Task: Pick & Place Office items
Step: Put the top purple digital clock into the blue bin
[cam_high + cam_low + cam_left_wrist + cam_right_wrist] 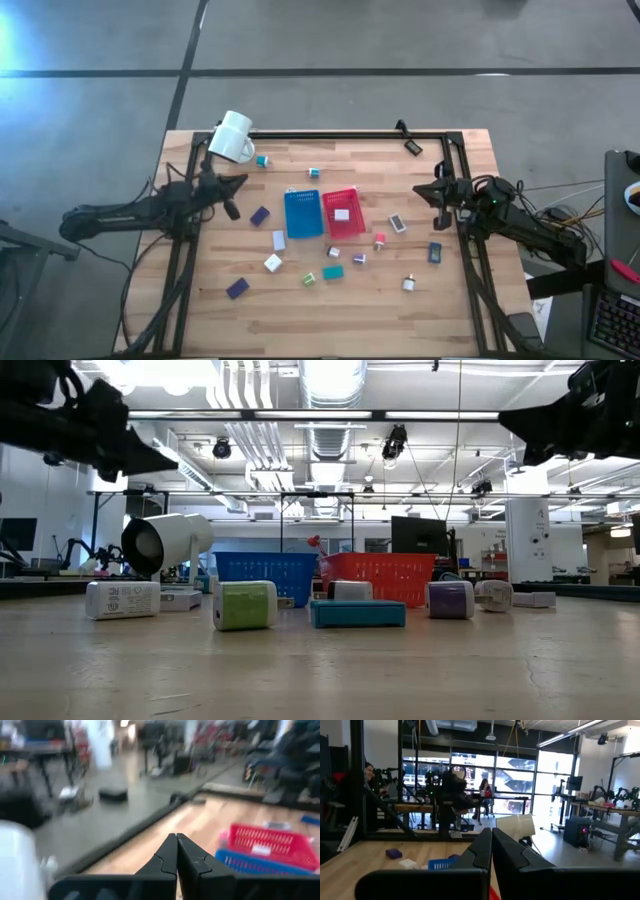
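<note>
Wooden table (430, 300) holds your scattered office items (272, 263) beside blue tray (302, 215) and red tray (342, 212); left gripper (236, 185) and right gripper (421, 190) hover apart, fingers pressed together, likely awaiting a first pick.

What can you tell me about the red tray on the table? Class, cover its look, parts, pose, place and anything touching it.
The red tray is a small rectangular basket, plastic by the look of it, with slatted, see-through walls. It sits flat and upright near the middle of the wooden table, tilted slightly off square. Its long side lies against the blue tray. A small white block lies inside it. No gripper touches it.
</note>
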Controlling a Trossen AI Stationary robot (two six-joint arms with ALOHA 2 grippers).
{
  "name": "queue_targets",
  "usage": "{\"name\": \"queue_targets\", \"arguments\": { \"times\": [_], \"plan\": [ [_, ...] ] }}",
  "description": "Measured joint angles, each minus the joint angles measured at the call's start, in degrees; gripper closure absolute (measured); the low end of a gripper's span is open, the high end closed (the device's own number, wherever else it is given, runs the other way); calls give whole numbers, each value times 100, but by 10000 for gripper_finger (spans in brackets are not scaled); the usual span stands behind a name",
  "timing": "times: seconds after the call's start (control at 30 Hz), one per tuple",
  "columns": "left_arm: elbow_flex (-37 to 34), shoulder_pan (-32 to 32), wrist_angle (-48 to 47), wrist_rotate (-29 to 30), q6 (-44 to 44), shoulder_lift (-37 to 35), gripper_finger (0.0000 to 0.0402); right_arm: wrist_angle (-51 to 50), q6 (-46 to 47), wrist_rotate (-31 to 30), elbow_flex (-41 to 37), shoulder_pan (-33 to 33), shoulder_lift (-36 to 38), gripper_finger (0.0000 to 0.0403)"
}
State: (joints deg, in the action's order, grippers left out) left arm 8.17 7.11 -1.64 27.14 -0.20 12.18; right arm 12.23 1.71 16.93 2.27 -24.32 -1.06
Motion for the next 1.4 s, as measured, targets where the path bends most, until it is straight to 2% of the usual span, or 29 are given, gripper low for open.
{"name": "queue_targets", "arguments": {
  "times": [0.2,0.47,0.6,0.73,0.9,1.03,1.23,1.4],
  "plan": [
    [932,-7,-1506,-43,-1146,724,400,2,19,-4,3,2,-19,394],
    [2388,-7,-3591,-116,-2112,2544,395,31,112,-20,6,2,-15,394],
    [2893,-11,-4151,-634,-2283,3437,376,4,95,-24,6,2,-20,394],
    [3123,-9,-4212,-639,-2459,4164,356,-2,88,-24,6,2,-26,394],
    [3107,-9,-4126,-700,-2318,4844,305,-24,90,-26,7,2,-28,394],
    [3101,-9,-4125,-1009,-2491,5268,244,-192,67,-17,8,2,-28,394],
    [3098,-4,-4113,-1099,-2681,5881,152,-222,113,-13,8,2,-28,394],
    [2989,-11,-3963,-1115,-2864,6357,107,-292,123,137,8,4,-28,394]
  ]
}}
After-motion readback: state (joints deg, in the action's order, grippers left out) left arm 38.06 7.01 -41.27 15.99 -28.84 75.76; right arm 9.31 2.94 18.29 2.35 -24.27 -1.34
